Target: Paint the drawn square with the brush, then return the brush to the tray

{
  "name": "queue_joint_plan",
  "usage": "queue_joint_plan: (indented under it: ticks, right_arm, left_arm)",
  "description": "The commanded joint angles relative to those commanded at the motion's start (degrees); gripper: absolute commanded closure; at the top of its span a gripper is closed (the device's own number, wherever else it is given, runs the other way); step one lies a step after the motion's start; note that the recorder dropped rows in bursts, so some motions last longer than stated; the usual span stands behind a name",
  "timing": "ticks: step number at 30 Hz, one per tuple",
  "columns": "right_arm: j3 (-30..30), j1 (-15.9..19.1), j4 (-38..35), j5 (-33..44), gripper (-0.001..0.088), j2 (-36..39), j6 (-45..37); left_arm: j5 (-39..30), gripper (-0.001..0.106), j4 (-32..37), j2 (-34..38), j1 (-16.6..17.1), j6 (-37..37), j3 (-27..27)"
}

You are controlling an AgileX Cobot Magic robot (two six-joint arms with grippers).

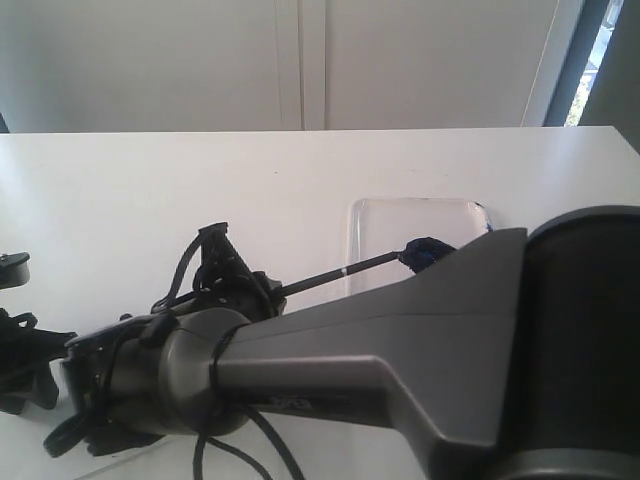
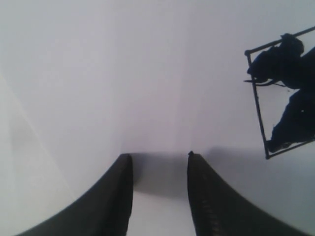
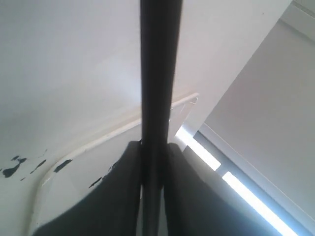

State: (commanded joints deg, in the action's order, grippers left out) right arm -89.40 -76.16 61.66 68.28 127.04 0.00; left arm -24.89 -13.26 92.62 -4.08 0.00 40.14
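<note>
My right gripper (image 1: 262, 288) is shut on the black handle of the brush (image 1: 320, 278), well back from its silver band. The paint-clotted bristles (image 1: 425, 252) hang over the near part of the clear tray (image 1: 415, 215). In the right wrist view the brush handle (image 3: 160, 73) runs straight out between the closed fingers of the right gripper (image 3: 155, 147), with the tray's rim (image 3: 98, 140) beneath. My left gripper (image 2: 160, 156) is open and holds nothing, above white paper. To one side lies the drawn square (image 2: 283, 93), smeared dark blue-black inside. The exterior view does not show the square.
The right arm's grey link (image 1: 400, 340) fills the exterior view's foreground and hides the table behind it. Dark parts of the left arm (image 1: 20, 350) show at the left edge. Small paint flecks (image 3: 15, 166) mark the surface beside the tray's rounded corner.
</note>
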Motion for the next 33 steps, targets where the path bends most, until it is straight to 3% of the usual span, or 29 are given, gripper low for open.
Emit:
queue_joint_plan:
  ticks: [15, 33]
  right_arm:
    - [-1.41, -0.4, -0.58, -2.36, 0.0868, 3.31, -0.93]
    - [-1.41, -2.07, -6.49, 0.97, 0.0868, 3.31, -5.22]
  left_arm:
    - [0.2, 0.062, -0.12, 0.0, 0.0, 0.0, 0.0]
    - [0.33, 0.062, -0.12, 0.0, 0.0, 0.0, 0.0]
